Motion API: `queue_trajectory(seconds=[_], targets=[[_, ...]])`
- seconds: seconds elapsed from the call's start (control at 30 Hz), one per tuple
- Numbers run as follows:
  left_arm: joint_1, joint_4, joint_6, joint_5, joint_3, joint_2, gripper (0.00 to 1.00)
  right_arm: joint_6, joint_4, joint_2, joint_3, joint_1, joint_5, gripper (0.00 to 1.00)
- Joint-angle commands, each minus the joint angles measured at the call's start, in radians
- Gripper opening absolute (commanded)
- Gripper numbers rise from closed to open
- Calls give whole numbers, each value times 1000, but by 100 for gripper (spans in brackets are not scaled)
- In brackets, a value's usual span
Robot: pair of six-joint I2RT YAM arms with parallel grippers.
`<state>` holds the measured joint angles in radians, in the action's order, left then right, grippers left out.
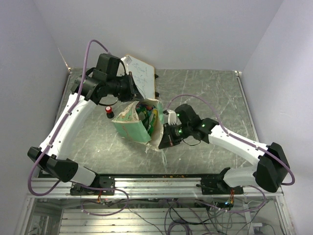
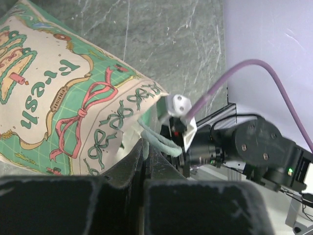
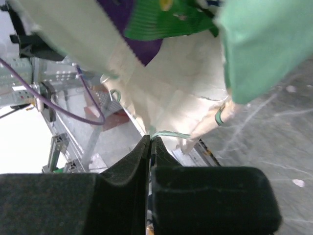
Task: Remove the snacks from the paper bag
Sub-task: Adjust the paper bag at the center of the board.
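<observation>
Two grippers: both are seen pressed shut, with no gap between the fingers.
Left gripper (image 2: 145,148): closed on the bag's green string handle, which is pinched at the fingertips and looped just beside them.
Right gripper (image 3: 150,143): closed on a cream fold of the bag's near rim; the paper is seen running into the line where the fingers meet.
Bag position: held mid-table between the two arms, tilted, with the base toward the near left and the mouth spread between the two grips and turned up to the overhead camera. Whether the base rests on the table (image 1: 210,93) cannot be told.
Snacks (image 1: 149,115): seen inside the bag's mouth; in the right wrist view a green packet (image 3: 166,19) and a purple packet (image 3: 134,24) are visible above the fingers.
Surroundings: a red-and-black cylinder (image 1: 109,112) stands just beside the bag's left side, under the left arm. A white board (image 1: 143,77) lies behind the bag, partly covered by the left wrist.
Bag appearance: cream paper with a mint-green panel printed with bows and a pink ribbon; the rim is crumpled.
</observation>
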<state>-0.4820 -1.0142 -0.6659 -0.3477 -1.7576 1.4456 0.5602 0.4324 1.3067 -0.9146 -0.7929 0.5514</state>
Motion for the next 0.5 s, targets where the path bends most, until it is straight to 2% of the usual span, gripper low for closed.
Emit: queue_trajectory(seconds=[0.0,0.07,0.1,0.27,0.37,0.47], targets=[[-8,79,-64,-86,54,-49,7,49,14,-4,-52,-83,-95,0],[-9,94,-83,-90,114,-79,7,54,78,-37,-36,-83,-177,0],[-9,104,-96,-93,155,-94,7,55,111,-59,-31,-83,-230,4],[-8,172,-150,-126,274,-144,7,-7,291,-123,-60,-81,-422,35],[-10,162,-151,-138,281,-129,7,-43,383,-123,-149,-81,-519,42],[-10,176,-148,-108,265,-125,7,2,336,-128,-172,-83,-549,46]])
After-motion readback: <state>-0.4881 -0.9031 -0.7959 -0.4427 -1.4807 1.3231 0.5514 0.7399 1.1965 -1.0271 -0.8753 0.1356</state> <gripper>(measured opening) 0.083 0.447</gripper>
